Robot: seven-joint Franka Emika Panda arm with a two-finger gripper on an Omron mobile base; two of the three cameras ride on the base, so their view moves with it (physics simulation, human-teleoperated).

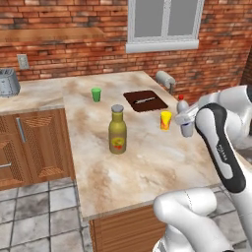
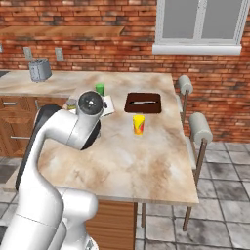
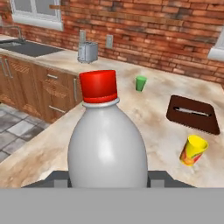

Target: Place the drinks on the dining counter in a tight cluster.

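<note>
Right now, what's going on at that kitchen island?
The robot arm's gripper is shut on the small red-capped bottle, holding it upright above the dining counter. The big olive-yellow bottle stands alone near the counter's middle, a little apart. A yellow cup, green cup and dark cutting board sit nearby.

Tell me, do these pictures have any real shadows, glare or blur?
Left base view: even, flat light, with no shadow beside the olive-yellow bottle. Right base view: equally flat, no glare on the dining counter; the robot's arm blocks part of it. Hand view: the red-capped bottle, held between the fingers, looms large, with a soft sheen but no blur.
</note>
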